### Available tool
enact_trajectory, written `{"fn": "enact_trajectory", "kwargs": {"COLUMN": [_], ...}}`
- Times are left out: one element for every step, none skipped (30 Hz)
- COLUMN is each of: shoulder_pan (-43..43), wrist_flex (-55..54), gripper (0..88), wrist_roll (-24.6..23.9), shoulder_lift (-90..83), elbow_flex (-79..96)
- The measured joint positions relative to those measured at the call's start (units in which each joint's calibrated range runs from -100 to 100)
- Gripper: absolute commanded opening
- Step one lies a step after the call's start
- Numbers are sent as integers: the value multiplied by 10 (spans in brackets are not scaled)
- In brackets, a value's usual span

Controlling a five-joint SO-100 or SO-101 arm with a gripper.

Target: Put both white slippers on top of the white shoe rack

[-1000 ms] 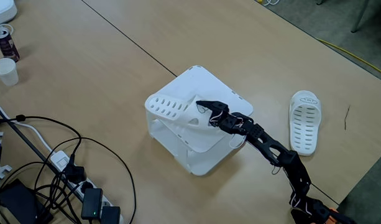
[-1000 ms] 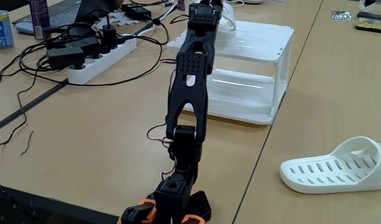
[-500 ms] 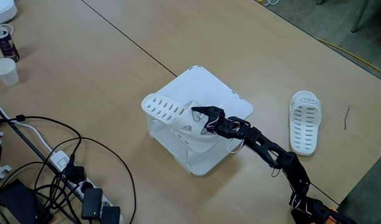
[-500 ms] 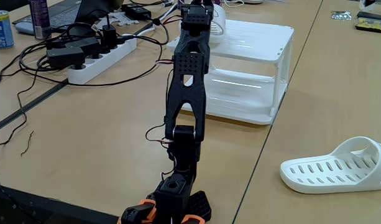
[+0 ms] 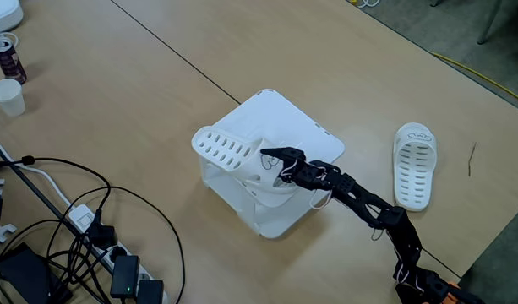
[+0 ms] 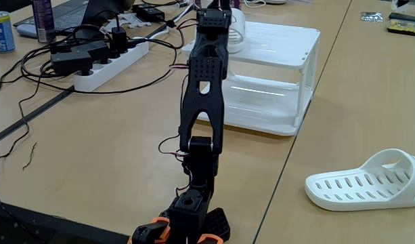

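Note:
One white slipper [image 5: 226, 149] lies tilted on the left corner of the white shoe rack [image 5: 286, 115], its heel sticking out past the rack's edge. My gripper [image 5: 270, 160] is part open at this slipper's strap, over the middle of the rack top. The other white slipper [image 5: 415, 165] lies flat on the table to the right of the rack, apart from it. In the low fixed view my black arm [image 6: 204, 88] rises in front of the rack [image 6: 283, 49], a bit of the tilted slipper [image 6: 237, 23] shows behind it, and the loose slipper [image 6: 369, 181] lies at the lower right.
A power strip [image 5: 126, 274] and tangled black cables cover the lower left of the table. A paper cup [image 5: 8, 95] and a can [image 5: 6, 56] stand at the far left. The table's edge runs close to the right of the loose slipper.
The gripper has shifted the tilted slipper slightly left and lower onto the rack top over the last second; almost nothing has moved in the last half second.

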Motion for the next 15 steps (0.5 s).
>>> {"fn": "enact_trajectory", "kwargs": {"shoulder_pan": [1,1,3,6,8,10,13,13,14,14,14,14,15,15,14], "wrist_flex": [0,0,0,0,0,0,0,0,0,0,0,0,0,0,0], "gripper": [272,272,272,272,272,272,272,272,271,271,271,271,271,271,271], "wrist_roll": [0,0,0,0,0,0,0,0,0,0,0,0,0,0,0], "shoulder_lift": [-12,-26,-41,-56,-69,-83,-96,-108,-120,-130,-139,-147,-152,-155,-157], "elbow_flex": [21,41,64,85,105,126,145,161,176,190,201,210,217,219,220]}}
